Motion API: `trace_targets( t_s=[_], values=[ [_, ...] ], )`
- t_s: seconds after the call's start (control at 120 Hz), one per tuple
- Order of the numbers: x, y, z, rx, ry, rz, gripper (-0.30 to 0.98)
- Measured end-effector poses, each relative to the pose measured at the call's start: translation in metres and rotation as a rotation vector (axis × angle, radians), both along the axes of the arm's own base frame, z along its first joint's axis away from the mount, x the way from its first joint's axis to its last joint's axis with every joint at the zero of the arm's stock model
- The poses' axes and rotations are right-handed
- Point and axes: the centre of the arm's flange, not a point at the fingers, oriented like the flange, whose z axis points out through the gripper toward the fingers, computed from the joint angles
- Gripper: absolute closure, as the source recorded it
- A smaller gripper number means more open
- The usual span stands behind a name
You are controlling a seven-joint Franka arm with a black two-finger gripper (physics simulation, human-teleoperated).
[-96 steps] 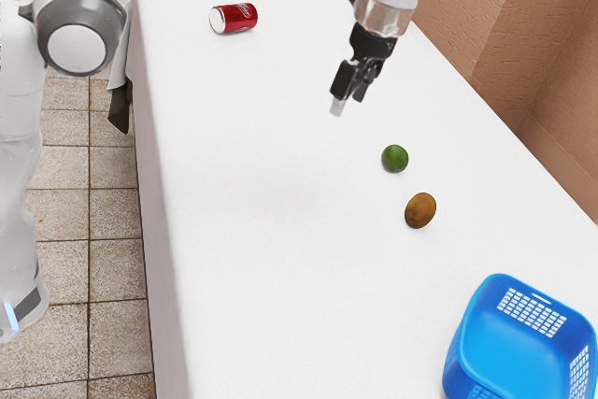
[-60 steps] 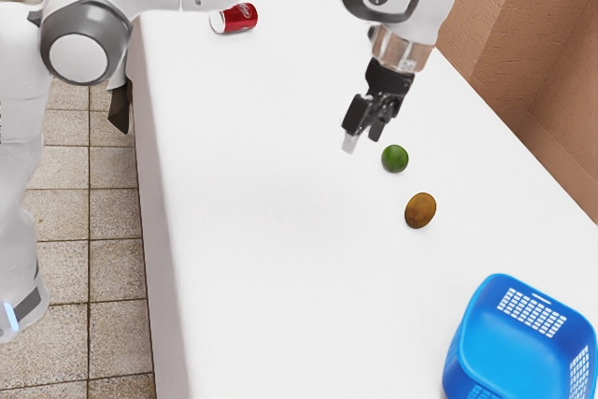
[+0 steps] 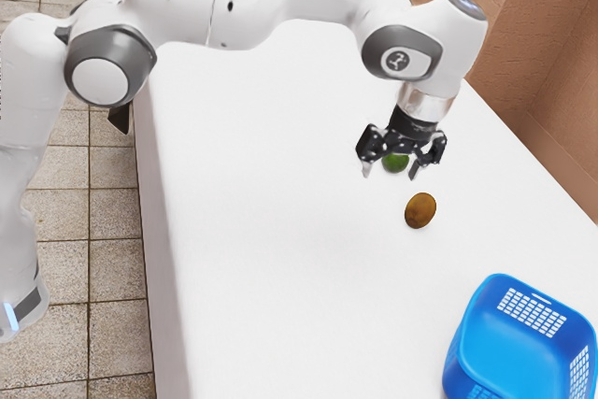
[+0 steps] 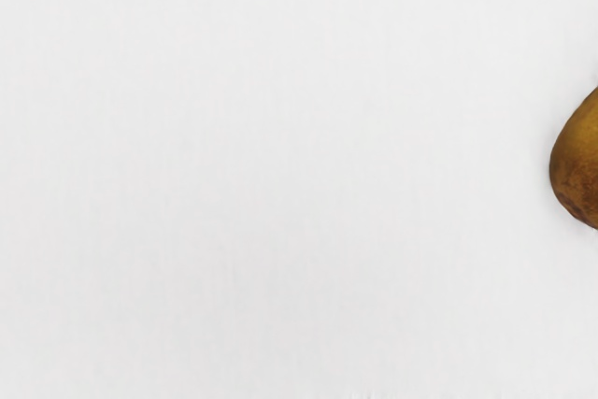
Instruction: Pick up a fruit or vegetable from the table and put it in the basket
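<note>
The arm [image 3: 271,8] reaches across the white table [image 3: 271,231] from the exterior view's left, its hand bent downward, slightly tilted. The gripper [image 3: 391,172] stands released, fingers spread, partly covering the lime [image 3: 396,164]. The kiwi [image 3: 420,210] lies on the table near the lime, with the blue basket [image 3: 464,329] farther toward the exterior view's lower right.

- The lime [image 3: 396,164] and kiwi [image 3: 420,210] are lying near each other on the table [image 3: 280,231].
- The basket [image 3: 460,343] is standing toward the exterior view's right, beyond the kiwi from the lime.
</note>
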Motion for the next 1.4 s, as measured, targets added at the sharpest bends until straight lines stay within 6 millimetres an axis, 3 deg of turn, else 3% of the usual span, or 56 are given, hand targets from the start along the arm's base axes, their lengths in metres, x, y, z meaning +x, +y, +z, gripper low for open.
trace_targets(
  t_s=[0.142,0.233,0.467,0.567,0.758,0.9,1.142,1.4],
  values=[
    [0.010,-0.013,-0.018,-0.001,-0.015,-0.156,0.00],
    [0.009,-0.010,-0.032,0.000,-0.014,-0.232,0.00],
    [0.020,-0.007,-0.032,0.103,-0.090,-0.473,0.00],
    [0.027,0.007,-0.035,0.118,-0.097,-0.528,0.00],
    [0.047,0.035,-0.066,0.122,-0.072,-0.605,0.00],
    [0.057,0.060,-0.077,0.122,-0.072,-0.640,0.00],
    [0.065,0.068,-0.089,0.127,-0.086,-0.715,0.00],
    [0.094,0.061,-0.100,0.127,-0.145,-0.791,0.00]
  ],
)
